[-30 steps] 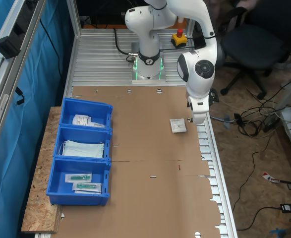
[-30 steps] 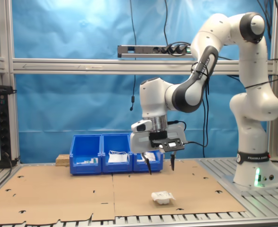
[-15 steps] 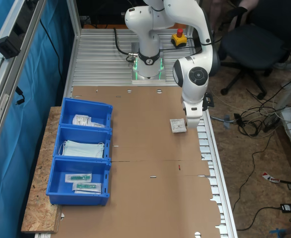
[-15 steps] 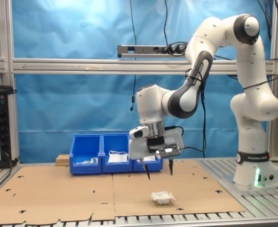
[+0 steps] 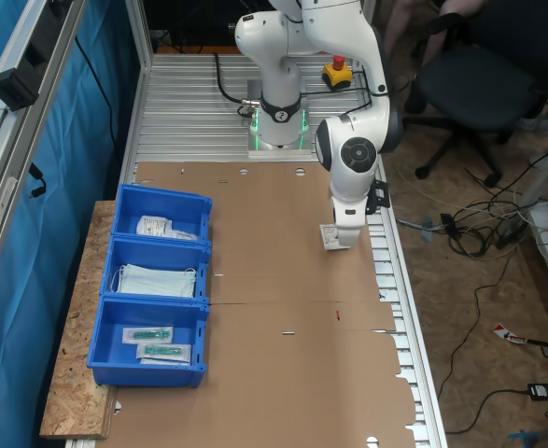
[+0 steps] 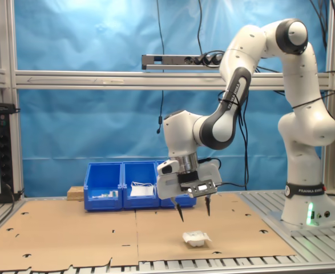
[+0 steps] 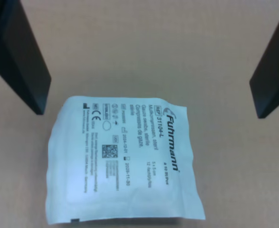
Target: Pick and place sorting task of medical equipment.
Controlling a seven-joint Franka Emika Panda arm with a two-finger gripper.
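So the gripper (image 6: 193, 209) is hanging above the table (image 6: 70, 240) with its two dark fingers (image 7: 20, 52) spread wide and nothing between them. In the wrist view the white sachet (image 7: 125, 159) lies flat on the brown cardboard below, not touched by either finger, and it sits a bit off to one side of the gap instead of centred, turned slightly too.

In the second exterior view the sachet (image 6: 195, 238) is near the front edge of the cardboard, with the fingertips clearly above it and air in between. In the first exterior view the wrist covers most of it, and a white corner (image 5: 327, 235) peeks out close to the cardboard's edge at the first exterior view's right.

My guess is it's lining up for the grab, so the sorting itself hasn't started. The three blue bins (image 5: 158, 285) are right next to each other, across the table at the first exterior view's left. One holds white packets (image 5: 160, 227), the middle one masks (image 5: 158, 280), the last one long clear packets (image 5: 157, 342).

What worries me: that sachet is thick and puffy, so the fingers could squash it or just shove it along the cardboard. Being off-centre, one finger might land on it and pin it rather than pinch it. A corner-only grip could also let it slip out during the carry.
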